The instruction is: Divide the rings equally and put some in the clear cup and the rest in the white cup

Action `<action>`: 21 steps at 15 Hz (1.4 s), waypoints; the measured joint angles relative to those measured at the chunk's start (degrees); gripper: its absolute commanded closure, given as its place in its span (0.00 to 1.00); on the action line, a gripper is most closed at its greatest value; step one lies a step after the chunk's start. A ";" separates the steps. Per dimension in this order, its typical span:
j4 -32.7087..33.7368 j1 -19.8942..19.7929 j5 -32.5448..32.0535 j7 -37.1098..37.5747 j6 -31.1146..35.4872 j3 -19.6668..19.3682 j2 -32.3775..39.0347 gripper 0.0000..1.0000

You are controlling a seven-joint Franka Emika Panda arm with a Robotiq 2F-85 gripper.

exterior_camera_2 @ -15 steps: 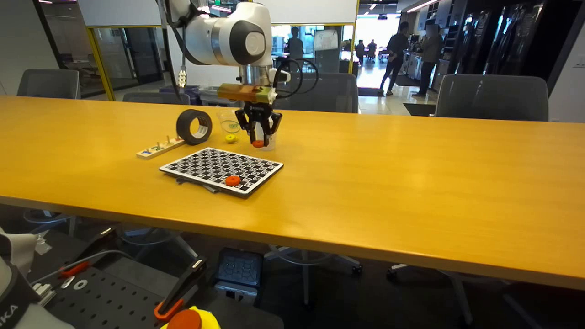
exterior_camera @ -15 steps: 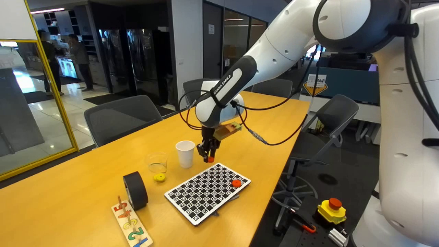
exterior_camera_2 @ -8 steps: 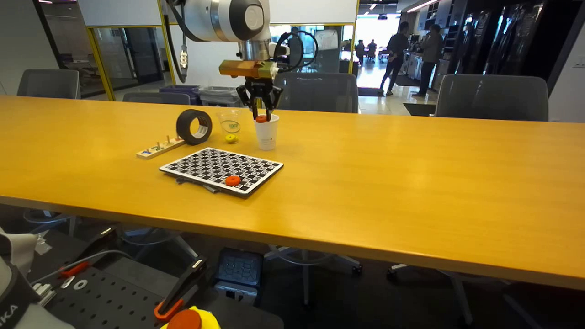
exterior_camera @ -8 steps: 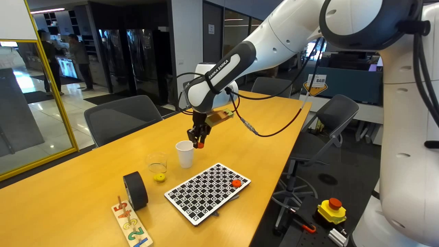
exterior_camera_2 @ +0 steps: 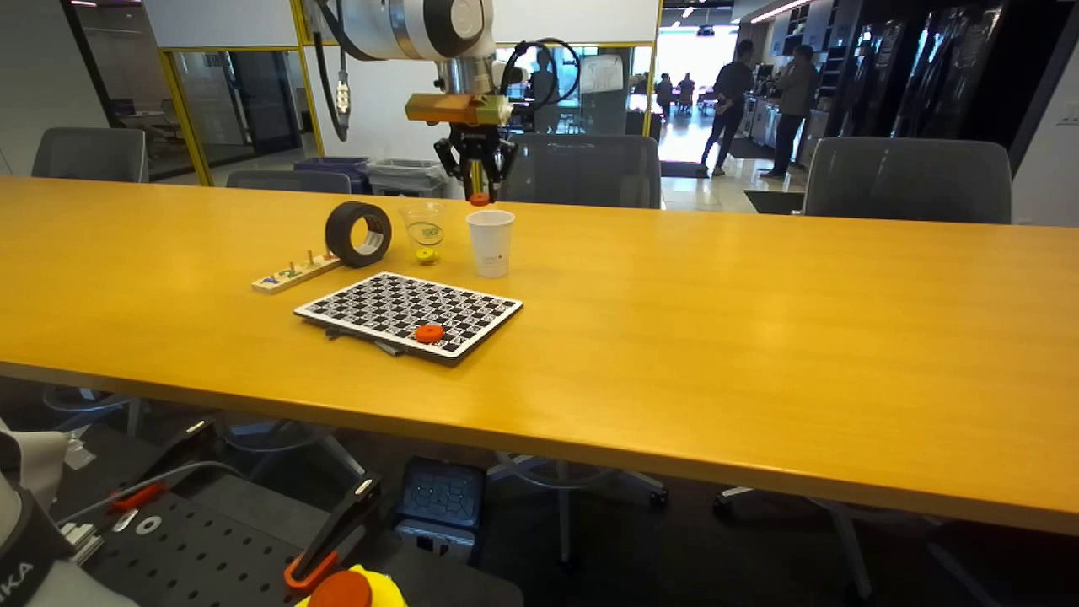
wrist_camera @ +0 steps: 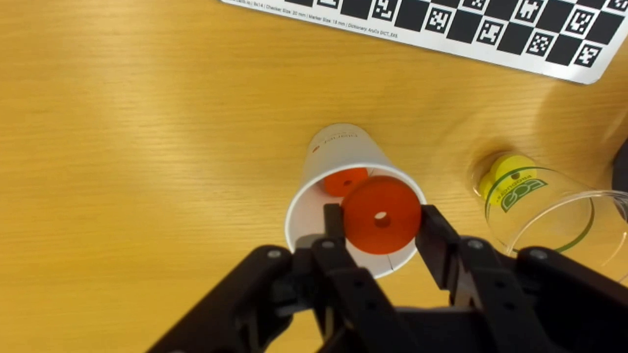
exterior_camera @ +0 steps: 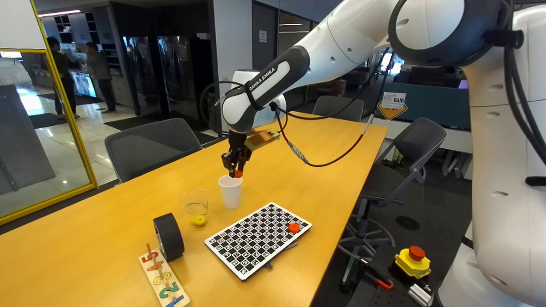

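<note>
A: The end effector grips a red ring between its fingertips and hangs over the white cup. On what relation does the coming move turn?

B: The vertical one. The ring is held flat, its hole pointing roughly up and down; the white cup stands upright on the table beneath it, long axis running the same way. In an exterior view the ring appears above the rim and apart from it.

A: Is the ring centred over the mouth?

B: Not quite, judging by the wrist view: it falls within the mouth's outline, yet close to the rim on the side toward the clear cup. A slight shift inward, then a release, seems called for; let go off-centre, it could clip the rim.

A: And the other rings?

B: Distributed thus. Inside the white cup: a second red ring. Inside the clear cup, which stands near the white one: at least one yellow ring, the full count being hard to tell. On the checkered board: a third red ring.

A: Stage of the task?

B: Late, I should judge: this drop, then the ring on the board.
</note>
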 measured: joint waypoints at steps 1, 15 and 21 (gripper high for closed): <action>0.67 0.08 0.00 -0.06 -0.10 0.02 0.53 0.74; 1.83 0.21 0.00 0.19 -2.39 -0.51 1.24 0.00; -12.07 0.22 -0.97 2.82 -2.67 -1.29 -9.65 0.00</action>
